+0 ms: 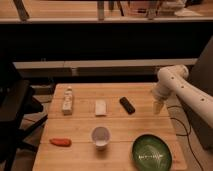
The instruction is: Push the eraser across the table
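right of the small black eraser (127,105) hangs the pincer (158,108).

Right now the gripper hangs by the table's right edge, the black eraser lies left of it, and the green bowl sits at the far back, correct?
Not quite. The camera view shows the green bowl at the near right corner of the table, not the far back. The rest holds: the gripper hangs by the right edge, with the eraser left of it, apart.
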Robot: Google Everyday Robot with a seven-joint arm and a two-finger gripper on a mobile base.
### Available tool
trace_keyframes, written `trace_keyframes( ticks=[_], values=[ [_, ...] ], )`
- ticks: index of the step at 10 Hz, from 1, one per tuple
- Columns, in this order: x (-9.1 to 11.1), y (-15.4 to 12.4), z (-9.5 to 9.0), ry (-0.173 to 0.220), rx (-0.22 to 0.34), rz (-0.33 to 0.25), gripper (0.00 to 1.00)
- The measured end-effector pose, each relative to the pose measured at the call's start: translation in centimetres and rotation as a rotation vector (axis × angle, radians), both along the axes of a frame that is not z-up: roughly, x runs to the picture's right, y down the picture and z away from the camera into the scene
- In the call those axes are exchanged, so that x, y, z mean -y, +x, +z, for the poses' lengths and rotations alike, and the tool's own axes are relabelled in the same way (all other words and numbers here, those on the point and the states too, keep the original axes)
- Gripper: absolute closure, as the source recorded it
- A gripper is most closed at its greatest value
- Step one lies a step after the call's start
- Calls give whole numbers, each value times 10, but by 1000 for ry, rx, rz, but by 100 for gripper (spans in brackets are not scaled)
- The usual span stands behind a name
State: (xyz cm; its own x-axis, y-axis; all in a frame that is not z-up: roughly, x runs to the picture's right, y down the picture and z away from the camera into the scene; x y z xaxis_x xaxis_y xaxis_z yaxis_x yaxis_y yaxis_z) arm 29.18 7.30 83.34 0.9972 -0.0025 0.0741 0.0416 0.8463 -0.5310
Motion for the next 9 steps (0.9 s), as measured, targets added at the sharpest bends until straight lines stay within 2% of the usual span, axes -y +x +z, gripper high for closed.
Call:
trace_keyframes(
  ticks=[4,9],
  values=[
    [-2,-4,10,-4,8,-1,21],
    [-6,-9,18,-9,14,-6,39]
  ],
)
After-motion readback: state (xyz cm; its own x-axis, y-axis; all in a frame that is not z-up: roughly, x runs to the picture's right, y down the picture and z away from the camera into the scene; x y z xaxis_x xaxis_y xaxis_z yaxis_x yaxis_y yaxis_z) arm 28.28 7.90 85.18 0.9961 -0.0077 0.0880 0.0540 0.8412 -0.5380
